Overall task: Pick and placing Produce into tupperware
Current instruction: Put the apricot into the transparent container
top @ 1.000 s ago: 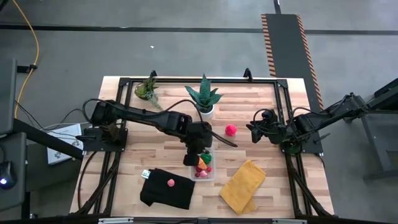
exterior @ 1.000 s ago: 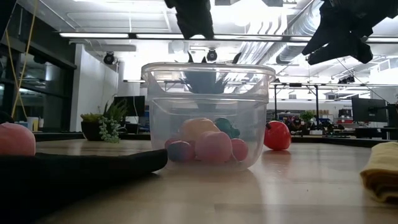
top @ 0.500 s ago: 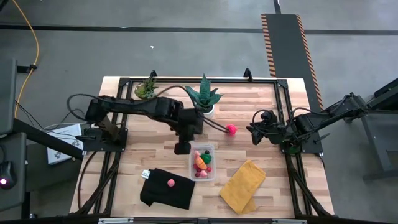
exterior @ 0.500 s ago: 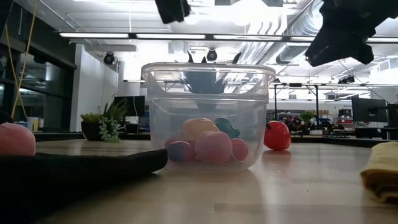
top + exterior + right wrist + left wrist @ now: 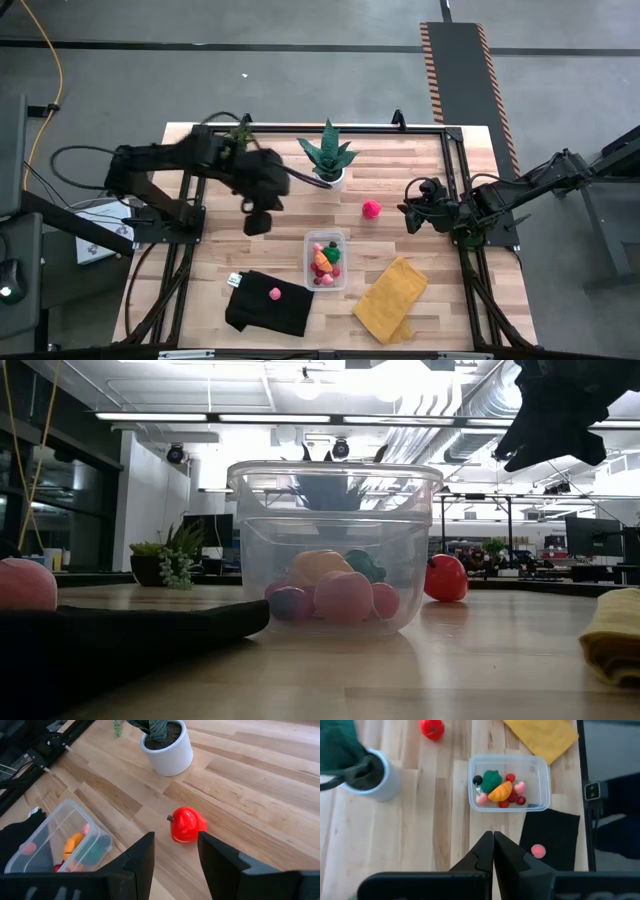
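Overhead, one wooden table carries two cloths, two potted plants, one container and the loose produce.

Cloths, 2: black cloth near the front edge, on the left gripper's side and nearer the front than that gripper; yellow cloth toward the front right corner, forward of the right gripper.

Plants, 2: spiky plant in a white pot just beside the left gripper on its inner side; a smaller plant at the back edge, behind that gripper.

Tupperware, 1: clear, open-topped, between the two cloths, touching neither as far as the high view shows. It lies forward of the left gripper and to its inner side. Contents: an orange piece, a green piece, several red and pink pieces; exact count not readable.

Produce outside the container, 2: red piece on bare wood just ahead of the right gripper's fingers, apart from them; pink piece on the black cloth.

Left gripper: above the table's left half, fingers pressed together, nothing between them.

Right gripper: near the right rail, fingers parted with a gap, holding nothing.

Open room: bare wood between the two grippers and around the red piece.
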Motion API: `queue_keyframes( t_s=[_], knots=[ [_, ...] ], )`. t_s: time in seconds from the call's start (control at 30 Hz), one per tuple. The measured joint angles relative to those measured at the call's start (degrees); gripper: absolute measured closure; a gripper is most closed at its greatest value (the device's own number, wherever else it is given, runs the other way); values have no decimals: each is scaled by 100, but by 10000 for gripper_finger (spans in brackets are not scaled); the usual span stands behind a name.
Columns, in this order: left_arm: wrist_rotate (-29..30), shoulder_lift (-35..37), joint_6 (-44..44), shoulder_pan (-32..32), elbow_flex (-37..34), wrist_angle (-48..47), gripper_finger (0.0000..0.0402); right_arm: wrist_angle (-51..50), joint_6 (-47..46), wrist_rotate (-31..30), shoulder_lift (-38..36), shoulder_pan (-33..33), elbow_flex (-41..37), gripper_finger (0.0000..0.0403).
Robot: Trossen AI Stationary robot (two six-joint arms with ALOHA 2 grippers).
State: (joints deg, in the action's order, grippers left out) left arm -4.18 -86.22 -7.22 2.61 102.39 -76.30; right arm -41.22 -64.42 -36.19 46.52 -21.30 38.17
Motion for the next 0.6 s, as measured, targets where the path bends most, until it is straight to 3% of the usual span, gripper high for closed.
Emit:
queue_keyframes(
  t_s=[0.23,0.33,0.6],
  knots=[
    [227,965,-516,-176,-604,88,401,-13,-298,-2,0,0,0,261],
    [327,1546,-917,-473,-1373,481,401,-6,-526,1,0,-1,0,261],
    [335,3115,-2295,-1833,-3922,2757,401,280,-930,126,2,0,0,261]
  ],
)
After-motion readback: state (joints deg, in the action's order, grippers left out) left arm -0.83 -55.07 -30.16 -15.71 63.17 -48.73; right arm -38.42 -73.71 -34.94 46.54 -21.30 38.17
